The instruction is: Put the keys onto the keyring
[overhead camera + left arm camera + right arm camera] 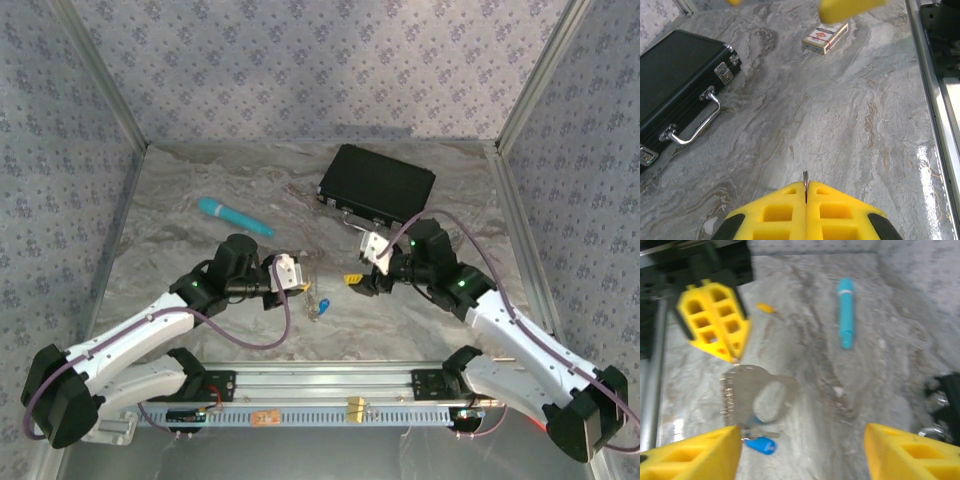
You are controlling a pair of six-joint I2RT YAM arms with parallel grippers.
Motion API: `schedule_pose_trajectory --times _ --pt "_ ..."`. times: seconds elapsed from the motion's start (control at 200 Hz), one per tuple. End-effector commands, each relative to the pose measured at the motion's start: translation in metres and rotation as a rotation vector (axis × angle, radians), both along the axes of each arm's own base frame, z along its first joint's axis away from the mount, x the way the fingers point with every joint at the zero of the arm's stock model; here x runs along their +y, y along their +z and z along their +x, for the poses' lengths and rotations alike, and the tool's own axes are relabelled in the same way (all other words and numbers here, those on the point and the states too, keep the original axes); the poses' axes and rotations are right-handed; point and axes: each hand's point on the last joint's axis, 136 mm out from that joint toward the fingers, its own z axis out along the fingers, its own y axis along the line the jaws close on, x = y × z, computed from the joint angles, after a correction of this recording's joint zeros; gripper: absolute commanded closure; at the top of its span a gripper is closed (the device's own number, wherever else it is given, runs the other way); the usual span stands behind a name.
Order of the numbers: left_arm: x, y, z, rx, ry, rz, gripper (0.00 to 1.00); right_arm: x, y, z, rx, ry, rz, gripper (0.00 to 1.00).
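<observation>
Left claw (806,187): you are pinching the keyring (746,385) by its edge, jaws closed tight on it | blue key (761,445): sitting just under the loop | yellow key (765,307): lying on the table (200,170) beyond | right claw (800,455): you are holding it wide, gripping nothing

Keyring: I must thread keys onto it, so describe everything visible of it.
The keyring is a pale, translucent-looking oval loop with a silvery beaded strand along one edge. The shut left claw pinches it at one end, and the loop extends out from the fingertips. A blue key sits just past its far end; blur hides whether they touch.
</observation>
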Motion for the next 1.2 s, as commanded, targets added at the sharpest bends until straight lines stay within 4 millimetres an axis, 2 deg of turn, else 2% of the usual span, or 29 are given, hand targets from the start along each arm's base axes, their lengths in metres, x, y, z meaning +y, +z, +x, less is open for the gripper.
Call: schedule_pose_trajectory --times 0.0,0.04,0.18,0.435,0.675,0.935,1.194 --pt "-0.005 0.019 -0.011 -0.081 -0.085 -0.055 1.0 0.013 -0.013 -0.022 -0.059 0.178 -0.064 0.48" --pt "-0.005 0.02 -0.012 -0.083 -0.088 -0.06 1.0 0.018 -0.016 -0.025 -0.056 0.195 -0.074 0.51" --pt "-0.004 0.021 -0.016 -0.077 -0.092 -0.083 1.0 0.034 -0.024 -0.029 -0.07 0.218 -0.081 0.53" --pt "-0.005 0.028 -0.021 -0.071 -0.096 -0.149 1.0 0.059 -0.024 -0.032 -0.076 0.236 -0.014 0.61" --pt "-0.006 0.036 -0.024 -0.065 -0.093 -0.204 1.0 0.068 -0.024 -0.035 -0.066 0.252 0.012 0.66" --pt "-0.004 0.039 -0.023 -0.066 -0.065 -0.244 1.0 0.075 -0.023 -0.038 -0.052 0.285 0.018 0.75" --pt "-0.002 0.039 -0.024 -0.062 -0.056 -0.249 1.0 0.078 -0.018 -0.037 -0.053 0.285 0.043 0.76"
